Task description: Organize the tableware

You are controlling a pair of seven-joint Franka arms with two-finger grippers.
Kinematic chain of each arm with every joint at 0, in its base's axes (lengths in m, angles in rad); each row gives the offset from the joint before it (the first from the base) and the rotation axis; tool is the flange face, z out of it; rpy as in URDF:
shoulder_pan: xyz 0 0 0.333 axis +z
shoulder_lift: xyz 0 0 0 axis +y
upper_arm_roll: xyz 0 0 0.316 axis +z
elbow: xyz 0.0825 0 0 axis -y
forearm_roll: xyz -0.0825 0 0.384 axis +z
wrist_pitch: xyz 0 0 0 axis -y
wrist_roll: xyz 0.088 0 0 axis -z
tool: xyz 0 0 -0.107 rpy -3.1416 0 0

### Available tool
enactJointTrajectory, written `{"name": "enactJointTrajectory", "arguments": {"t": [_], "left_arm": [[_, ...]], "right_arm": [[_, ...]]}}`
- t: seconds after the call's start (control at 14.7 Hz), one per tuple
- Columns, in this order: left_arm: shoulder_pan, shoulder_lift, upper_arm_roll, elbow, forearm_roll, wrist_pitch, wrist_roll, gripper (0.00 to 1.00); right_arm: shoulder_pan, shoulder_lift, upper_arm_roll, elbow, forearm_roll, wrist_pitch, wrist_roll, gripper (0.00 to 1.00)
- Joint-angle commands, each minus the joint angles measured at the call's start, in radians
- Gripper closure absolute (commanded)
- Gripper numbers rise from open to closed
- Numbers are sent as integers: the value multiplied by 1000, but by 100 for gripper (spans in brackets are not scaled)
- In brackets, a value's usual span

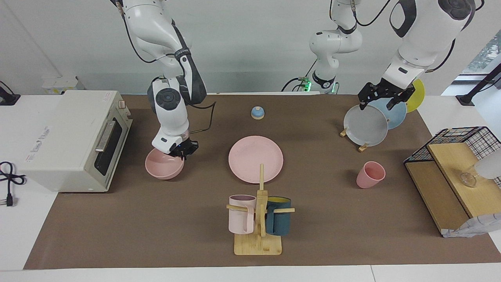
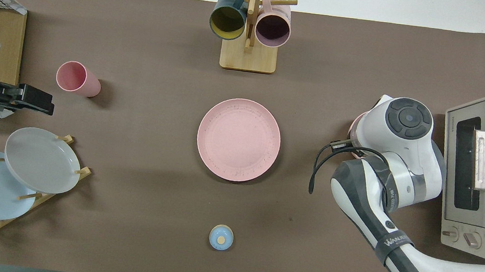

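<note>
- My right gripper (image 1: 182,150) is down on the pink bowl (image 1: 164,164), fingers clenched on the rim at the side nearer the pink plate; bowl tilts a little on the brown mat (image 1: 156,235), just in front of the toaster oven (image 1: 74,141) at my right arm's end of the table.
- From overhead my right arm's wrist covers nearly all the bowl; only a pink sliver shows.
- My left gripper (image 1: 381,100) hangs in the air, fingers spread wide, holding nothing; in the facing view it sits over the top edge of the grey plate (image 1: 366,126), contact unclear.
- My left arm waits there.
- Pink plate (image 1: 255,158) lies flat mid-mat, well apart from both grippers.
- Pink cup (image 1: 370,175) stands upright at my left arm's end, farther from me than the plate rack (image 1: 362,148), near the wire basket shelf (image 1: 450,172).
- Rack holds the grey plate, blue plate (image 1: 397,113) and yellow plate (image 1: 418,96) on edge.
- Wooden mug tree (image 1: 259,231) is farther from me than the pink plate, with a pale pink mug (image 1: 241,214) and a dark teal mug (image 1: 278,217) hung on it.
- Small blue lid with knob (image 1: 258,112) lies nearer me than the pink plate.
</note>
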Motion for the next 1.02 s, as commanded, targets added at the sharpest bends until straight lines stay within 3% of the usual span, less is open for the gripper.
{"name": "enactJointTrajectory", "arguments": {"t": [0.0, 0.14, 0.34, 0.41, 0.54, 0.61, 0.95], "left_arm": [[22, -15, -5, -7, 21, -2, -6, 0], [22, -15, -5, -11, 21, 14, -11, 0], [24, 17, -5, -2, 20, 71, -11, 0], [24, 52, -5, -2, 20, 108, -11, 0], [25, 121, -5, -5, 20, 174, -11, 0], [25, 158, -5, -1, 20, 206, -11, 0], [24, 314, -5, 1, 27, 387, -8, 0]], "right_arm": [[39, 14, 5, 102, -13, -112, -2, 100], [91, 61, 7, 256, -13, -239, 41, 100], [230, 147, 7, 475, -10, -356, 247, 100], [298, 209, 5, 571, -14, -425, 344, 100], [427, 392, -1, 867, -16, -537, 504, 100], [461, 443, -1, 928, -16, -531, 558, 100], [550, 524, 2, 925, -60, -399, 669, 100]]}}
